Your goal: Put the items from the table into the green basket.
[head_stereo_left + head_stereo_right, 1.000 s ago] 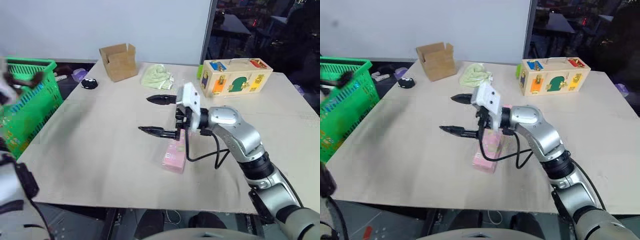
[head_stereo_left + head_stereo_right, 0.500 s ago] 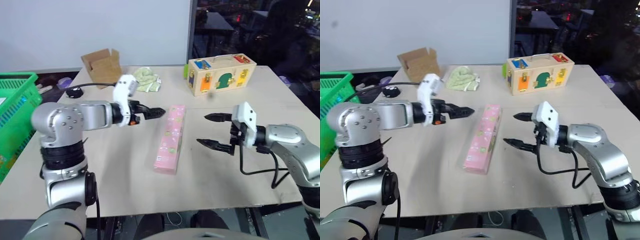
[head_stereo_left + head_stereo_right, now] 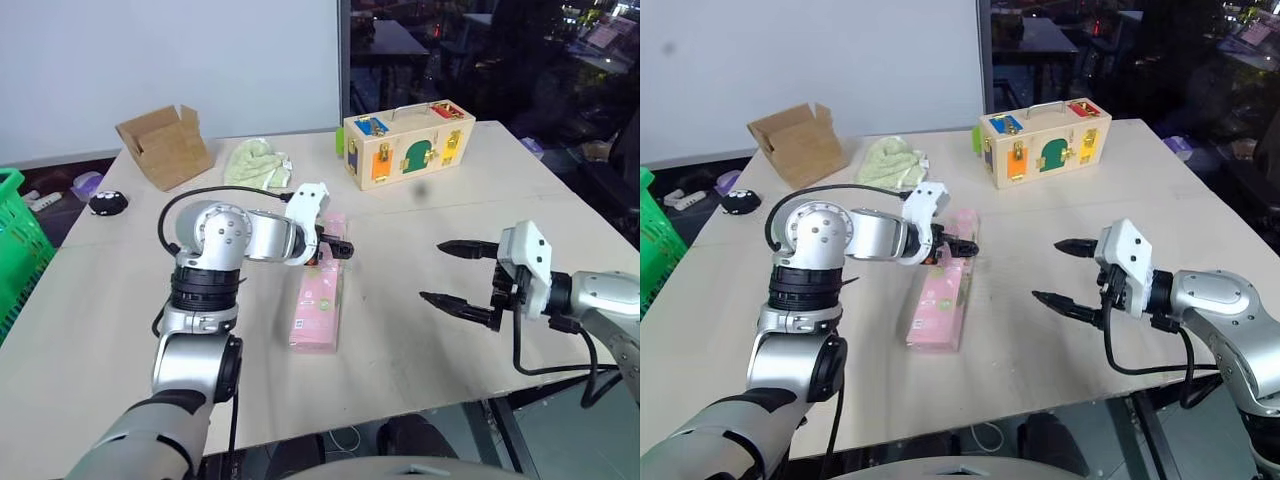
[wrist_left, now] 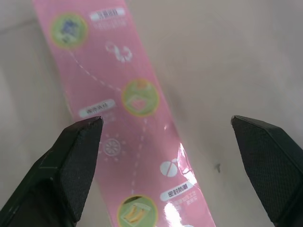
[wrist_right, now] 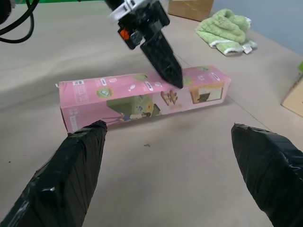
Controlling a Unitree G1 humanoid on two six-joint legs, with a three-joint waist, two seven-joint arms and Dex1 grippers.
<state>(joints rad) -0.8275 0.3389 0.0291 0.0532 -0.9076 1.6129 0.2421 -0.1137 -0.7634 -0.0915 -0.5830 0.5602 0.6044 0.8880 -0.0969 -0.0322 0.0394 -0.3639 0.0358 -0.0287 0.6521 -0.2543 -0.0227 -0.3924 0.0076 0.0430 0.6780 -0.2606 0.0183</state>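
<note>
Left eye view: the left gripper (image 3: 335,248) now sits right over the far end of the pink packet (image 3: 318,297), fingers spread wide with nothing in them (the left wrist view shows the packet (image 4: 128,118) lying between and below the two fingers (image 4: 71,161)). A second ago that arm was way off by the basket (image 3: 18,250) and the right gripper (image 3: 465,277) was over the packet; now the right one has swung out to the robot's right, well apart from the packet, fingers also wide and empty. So my read is the left arm has taken over the pickup. The packet lies flat on the table (image 3: 420,220), not grasped yet. Basket's at the far left edge, so there's a carry ahead after the grab. No bottle that I can spot on the table.
</note>
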